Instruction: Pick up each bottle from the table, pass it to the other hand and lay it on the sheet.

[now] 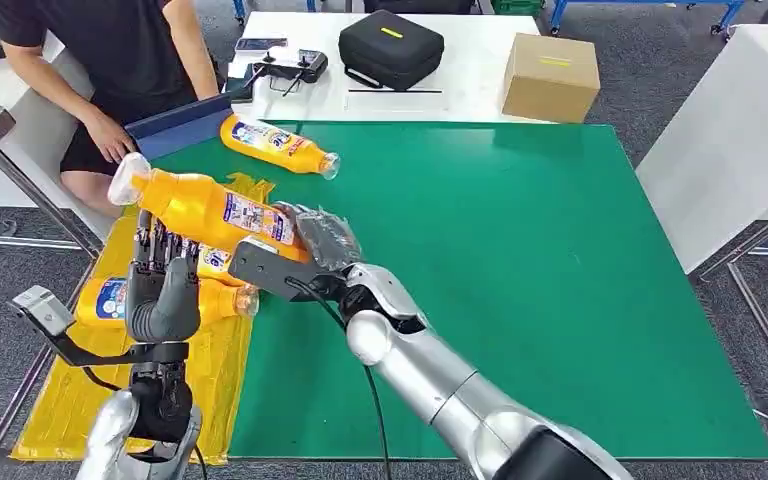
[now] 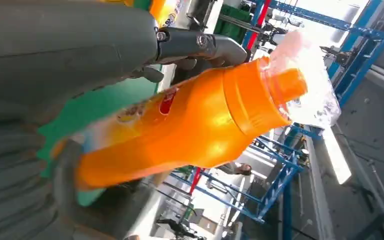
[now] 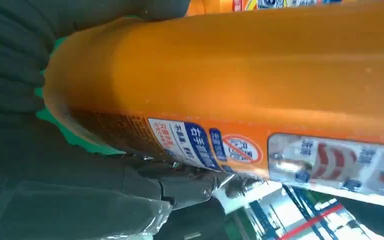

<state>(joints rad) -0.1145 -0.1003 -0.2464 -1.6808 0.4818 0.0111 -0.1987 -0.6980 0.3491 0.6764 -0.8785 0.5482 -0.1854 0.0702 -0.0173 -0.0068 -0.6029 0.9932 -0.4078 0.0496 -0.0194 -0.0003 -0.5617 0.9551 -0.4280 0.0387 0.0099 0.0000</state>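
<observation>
**Hand-over in progress**

The right hand [image 1: 322, 238] grips the orange bottle [image 1: 200, 208] by its base, held above the bench's left edge. The left hand [image 1: 163, 285] waits beside it, fingers spread, holding nothing. Next: left hand must close on the bottle above the yellow sheet [image 1: 70, 400].

Head view high, looking down; wrist views close on bottle [image 1: 205, 208].

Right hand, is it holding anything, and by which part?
Yes: the right hand holds an orange bottle by its base end. The left hand is beside it, open.
</observation>
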